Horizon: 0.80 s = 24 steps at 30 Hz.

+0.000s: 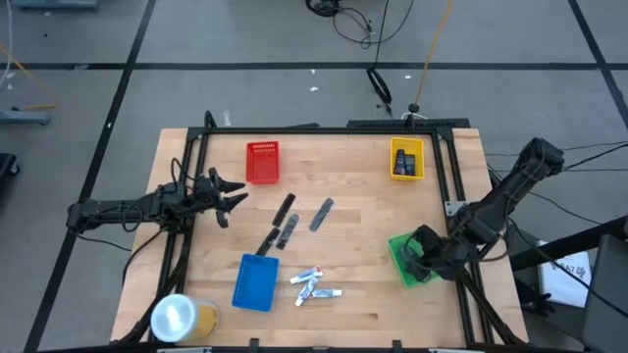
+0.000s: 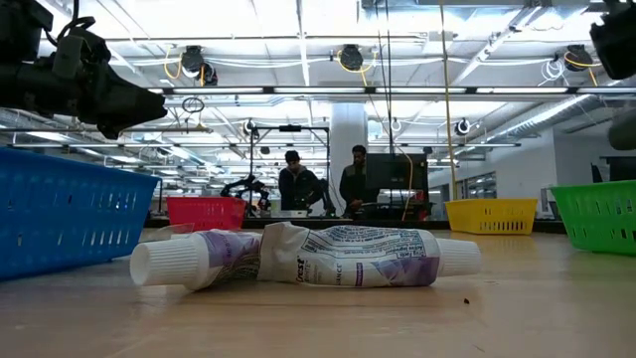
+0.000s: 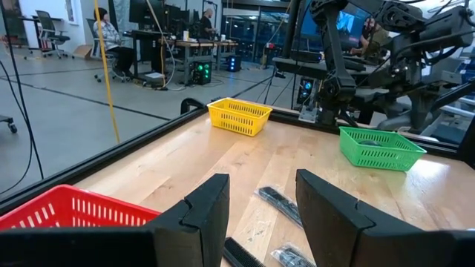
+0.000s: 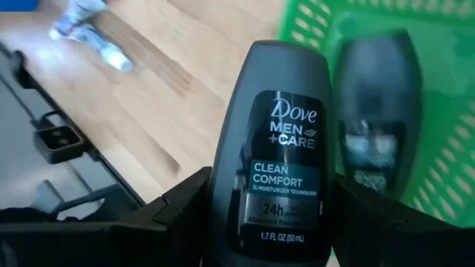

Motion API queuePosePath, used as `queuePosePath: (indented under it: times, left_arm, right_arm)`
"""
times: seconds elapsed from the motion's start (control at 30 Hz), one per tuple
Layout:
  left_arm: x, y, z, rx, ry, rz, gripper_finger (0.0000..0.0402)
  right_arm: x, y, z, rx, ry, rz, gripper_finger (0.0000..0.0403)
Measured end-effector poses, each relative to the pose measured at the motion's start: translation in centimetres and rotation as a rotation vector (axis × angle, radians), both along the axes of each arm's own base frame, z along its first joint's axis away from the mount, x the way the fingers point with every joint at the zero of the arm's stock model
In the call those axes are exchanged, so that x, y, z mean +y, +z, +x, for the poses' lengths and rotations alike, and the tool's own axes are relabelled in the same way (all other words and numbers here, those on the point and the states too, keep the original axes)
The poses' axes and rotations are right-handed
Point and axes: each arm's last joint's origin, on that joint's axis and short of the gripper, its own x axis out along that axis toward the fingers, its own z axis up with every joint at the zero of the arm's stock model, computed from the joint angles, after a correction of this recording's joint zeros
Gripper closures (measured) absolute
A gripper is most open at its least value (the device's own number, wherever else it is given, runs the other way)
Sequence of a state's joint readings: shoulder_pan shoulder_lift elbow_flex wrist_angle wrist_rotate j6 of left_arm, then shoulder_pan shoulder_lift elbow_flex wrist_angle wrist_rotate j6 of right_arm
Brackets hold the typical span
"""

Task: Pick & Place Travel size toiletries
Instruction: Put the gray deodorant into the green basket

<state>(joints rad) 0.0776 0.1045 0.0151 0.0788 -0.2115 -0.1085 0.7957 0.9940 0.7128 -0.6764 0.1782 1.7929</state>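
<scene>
My right gripper [image 1: 424, 251] hovers over the green tray [image 1: 404, 263] at the table's right near side, shut on a dark-grey Dove roll-on [image 4: 278, 111]. A second dark roll-on [image 4: 377, 111] lies inside the green tray. My left gripper [image 1: 231, 196] is open above the table's left side, touching nothing. Several slim dark sticks [image 1: 287, 227] lie flat mid-table, and the left wrist view shows them beyond the open fingers [image 3: 282, 204]. Small white tubes [image 1: 316, 284] lie near the table's near edge, crumpled and on their sides [image 2: 298, 259]. My right gripper pinches the Dove roll-on between its two fingers [image 4: 178, 215], one on each side of the body at the end with the label's small print [image 4: 230, 215]. The roll-on points straight out along the fingers. It is lifted clear, over the green tray's rim.
A red tray [image 1: 263, 162] and a yellow tray [image 1: 407, 159] sit toward the far edge, and a blue tray [image 1: 255, 281] sits near the tubes. A large yellowish roll with a white top [image 1: 182, 316] stands at the near left corner. People stand beyond the table [image 2: 323, 184].
</scene>
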Motion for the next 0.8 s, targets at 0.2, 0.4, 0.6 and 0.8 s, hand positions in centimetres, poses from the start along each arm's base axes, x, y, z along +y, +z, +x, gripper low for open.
queuePosePath:
  times: [0.2,0.4,0.6,0.8]
  left_arm:
    - [0.0,0.0,0.0,0.000,0.000,0.000,0.0247]
    - [0.0,0.0,0.0,0.000,0.000,0.000,0.0247]
    - [0.0,0.0,0.0,0.000,0.000,0.000,0.0247]
    - [0.0,0.0,0.0,-0.001,0.000,0.000,0.0247]
  right_arm:
    - [0.4,-0.7,0.3,0.040,-0.025,-0.020,0.0190]
    - [0.9,-2.0,0.8,0.097,-0.035,-0.075,0.0190]
    - [1.3,-3.3,1.4,0.144,-0.031,-0.133,0.0190]
    - [1.2,-4.1,2.1,0.171,-0.057,-0.161,0.0190]
